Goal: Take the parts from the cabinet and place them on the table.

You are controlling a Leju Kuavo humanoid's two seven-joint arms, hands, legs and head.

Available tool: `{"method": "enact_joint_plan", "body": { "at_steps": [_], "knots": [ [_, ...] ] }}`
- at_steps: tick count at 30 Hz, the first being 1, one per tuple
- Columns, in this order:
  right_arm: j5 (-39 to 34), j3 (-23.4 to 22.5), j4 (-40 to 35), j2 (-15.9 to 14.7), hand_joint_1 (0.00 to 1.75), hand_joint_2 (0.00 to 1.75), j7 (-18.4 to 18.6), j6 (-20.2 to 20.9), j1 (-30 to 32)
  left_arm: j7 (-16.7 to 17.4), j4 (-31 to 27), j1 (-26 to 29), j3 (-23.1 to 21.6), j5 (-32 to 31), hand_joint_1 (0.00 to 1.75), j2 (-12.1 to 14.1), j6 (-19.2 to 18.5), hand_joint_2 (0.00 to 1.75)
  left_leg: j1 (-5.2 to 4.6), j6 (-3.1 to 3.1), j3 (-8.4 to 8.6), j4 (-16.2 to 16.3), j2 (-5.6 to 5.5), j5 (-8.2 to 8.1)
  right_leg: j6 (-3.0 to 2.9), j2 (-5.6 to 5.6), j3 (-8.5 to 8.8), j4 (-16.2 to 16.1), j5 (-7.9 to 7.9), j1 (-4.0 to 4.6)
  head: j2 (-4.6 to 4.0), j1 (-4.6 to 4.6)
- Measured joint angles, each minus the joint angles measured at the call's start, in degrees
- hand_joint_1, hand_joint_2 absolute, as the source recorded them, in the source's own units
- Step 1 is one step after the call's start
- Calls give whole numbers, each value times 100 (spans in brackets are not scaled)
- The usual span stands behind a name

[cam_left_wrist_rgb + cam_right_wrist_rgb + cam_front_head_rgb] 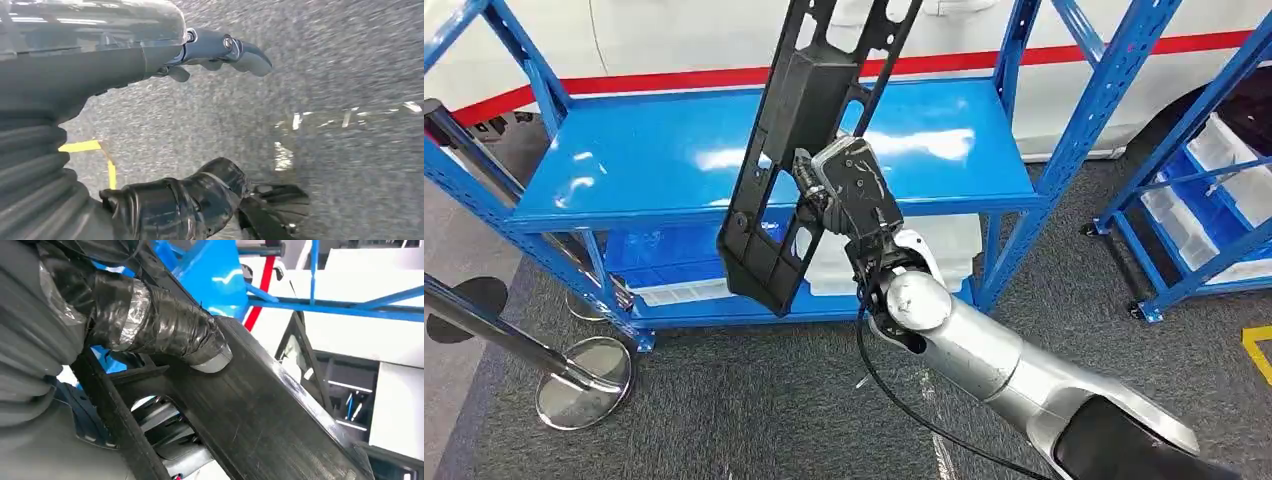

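Observation:
A long black plastic part (799, 140) with cut-out openings hangs tilted in front of the blue shelf rack (624, 170), its top end running out of the head view. My right hand (849, 195) grips it near the middle. In the right wrist view the taped thumb (165, 325) presses on the black part (260, 415), with fingers behind it through an opening. My left hand (220, 50) hangs over grey carpet with its fingers apart and nothing in it.
The rack's blue top shelf (944, 140) is bare; white bins (954, 245) sit on its lower shelf. A second blue rack with bins (1214, 190) stands to the right. Chrome stanchion bases (584, 385) stand on the carpet at left. A white vehicle with a red stripe stands behind.

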Motion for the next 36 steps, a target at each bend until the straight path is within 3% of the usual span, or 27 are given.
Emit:
{"method": "enact_joint_plan", "body": {
  "at_steps": [1, 2, 4, 5, 7, 8, 9, 10, 11, 12, 13, 14, 15, 17, 18, 19, 20, 23, 24, 27, 28, 29, 31, 32, 33, 35, 36],
  "knots": [
    [35, 0, -2, -13, 175, 175, 9, -9, 0, 2, 0, -1, 0, -2, 0, 0, -13, 175, -17, 33, 287, -322, -1, 206, 6, 1, -78, 6, 58, 2, 0, 0],
    [68, 0, -9, -22, 175, 175, 13, -20, -1, 4, 0, -10, -2, -4, 0, 0, -26, 175, -35, 70, 640, -764, -3, 279, 19, 5, -131, 9, 113, 4, 0, -2],
    [103, -11, -70, -42, 175, 175, 17, 4, -10, 7, 0, -41, -4, -9, 0, 11, -37, 175, -94, 133, 1306, -1763, -11, -37, 76, -8, -183, 11, 207, 17, 0, 11],
    [114, -17, -81, -46, 175, 175, 20, 24, -13, 7, 0, -51, -9, -9, 0, 11, -37, 175, -107, 121, 1298, -1776, -12, -36, 107, -24, -179, -37, 284, 2, 0, 9],
    [120, -17, -92, -50, 175, 175, 28, 48, -20, 9, 0, -57, -30, -9, 0, 11, -39, 175, -138, 184, 1197, -1832, -15, 97, 179, -29, -170, -130, 428, -15, 0, -24],
    [120, -20, -92, -79, 175, 175, 33, 48, -20, 11, 0, -62, -44, -9, 0, 9, -42, 175, -62, 214, 1186, -1936, 5, 211, 208, -13, -206, -128, 399, 9, 0, 0],
    [120, -20, -101, -87, 175, 175, 33, 50, -21, 13, 0, -71, -48, -9, 0, 4, -46, 175, -68, 237, 1158, -1949, 39, 296, 229, 4, -264, -41, 175, -15, 0, -4],
    [122, -24, -105, -105, 175, 175, 33, 50, -30, 17, 0, -69, -50, -11, 0, 2, -48, 175, -68, 289, 1070, -1942, 46, 371, 247, 8, -365, 255, -228, -13, 0, 20],
    [122, -26, -114, -114, 175, 175, 33, 59, -25, 22, 0, -55, -50, -11, 0, 2, -55, 175, -70, 313, 974, -1926, 53, 433, 268, 7, -451, 679, -612, -23, 0, 26],
    [129, -26, -114, -125, 175, 175, 33, 68, -23, 22, 0, -55, -52, -17, 0, 2, -59, 175, -70, 312, 885, -1905, 55, 491, 288, 6, -526, 1098, -861, -36, 0, 22],
    [144, -26, -114, -135, 175, 175, 33, 70, -22, 26, 0, -59, -55, -24, 0, 2, -59, 175, -70, 309, 762, -1875, 56, 564, 311, 6, -580, 1518, -939, -45, 0, 23],
    [161, -26, -114, -148, 175, 175, 26, 70, -21, 28, 0, -64, -61, -28, 0, 4, -59, 175, -69, 299, 655, -1840, 56, 616, 328, 4, -564, 1700, -809, -57, 0, 31],
    [186, -26, -116, -162, 175, 175, 24, 70, -19, 33, 0, -65, -77, -33, 0, 4, -59, 175, -67, 287, 536, -1795, 56, 671, 347, 5, -441, 1687, -546, -85, 0, 35],
    [251, -28, -133, -177, 175, 175, 22, 70, -18, 35, 0, -64, -133, -37, 0, 2, -59, 175, -57, 229, 305, -1671, 51, 752, 383, 2, 114, 1073, -161, -142, 0, 28],
    [289, -31, -155, -179, 175, 175, 22, 68, -19, 35, 0, -63, -138, -37, 0, 4, -59, 175, -55, 195, 229, -1588, 46, 774, 397, 8, 411, 600, -378, -162, 0, 33],
    [315, -33, -184, -173, 175, 175, 24, 70, -18, 35, 0, -64, -138, -31, 0, 4, -59, 175, -77, 155, 142, -1532, 41, 796, 375, 20, 692, 149, -654, -81, 0, 35],
    [345, -39, -205, -181, 175, 175, 28, 70, -13, 39, 0, -55, -142, -35, 0, 4, -57, 175, -72, 128, 139, -1533, 35, 843, 270, 36, 695, 106, -674, -80, 0, 2],
    [415, -46, -208, -184, 175, 175, 50, 83, -16, 42, 0, -49, -162, -50, 0, 11, -57, 175, -26, 31, 99, -1587, 28, 1011, 133, 21, 606, 74, -542, -30, 0, 37],
    [431, -46, -205, -188, 175, 175, 59, 81, -8, 39, 2, -29, -175, -50, 0, 7, -57, 175, 0, 2, 56, -1535, 24, 900, 50, -9, 531, 54, -454, -54, 0, 37],
    [522, -48, -210, -188, 175, 175, 61, 46, -3, 33, 2, -24, -208, -57, 0, -7, -59, 175, 2, -45, -233, -569, 21, -169, -33, -5, 280, 54, -246, -27, 0, 13],
    [559, -50, -210, -190, 175, 175, 61, 29, -2, 33, 2, -30, -223, -57, 0, -7, -59, 175, -2, -39, -279, -195, 17, -360, -42, -1, 194, 55, -176, -8, 0, 15],
    [588, -50, -210, -199, 175, 175, 66, 20, -2, 33, 4, -37, -256, -57, 0, -4, -57, 175, -7, -18, -271, 99, 12, -371, -51, 2, 89, 59, -103, 11, 0, 15],
    [603, -50, -210, -216, 175, 175, 68, 4, -1, 33, 4, -34, -282, -57, 0, 0, -57, 175, -39, 50, 4, 41, 0, 23, -51, 4, -81, 64, 26, 34, 0, 20],
    [607, -52, -210, -227, 175, 175, 74, 0, -1, 33, 4, -36, -284, -57, 0, -2, -57, 175, -72, 94, 295, -266, 0, 237, -47, 5, -157, 64, 91, 35, 0, 15],
    [632, -57, -214, -229, 175, 175, 81, -7, -2, 33, 2, -43, -286, -57, 0, -2, -59, 175, -110, 146, 678, -728, -2, 312, -38, 6, -212, 64, 153, 36, 0, 17],
    [786, -72, -249, -242, 175, 175, 144, -63, -12, 31, 4, -73, -289, -57, 0, 15, -57, 175, -176, 233, 1368, -1783, -4, -79, 10, -10, -258, 58, 255, 33, 0, 31],
    [893, -81, -256, -249, 175, 175, 177, -83, -24, 31, 4, -86, -295, -55, 0, 26, -57, 175, -197, 199, 1342, -1793, -5, -84, 45, -29, -260, 7, 331, 4, 0, 20]
  ]
}}
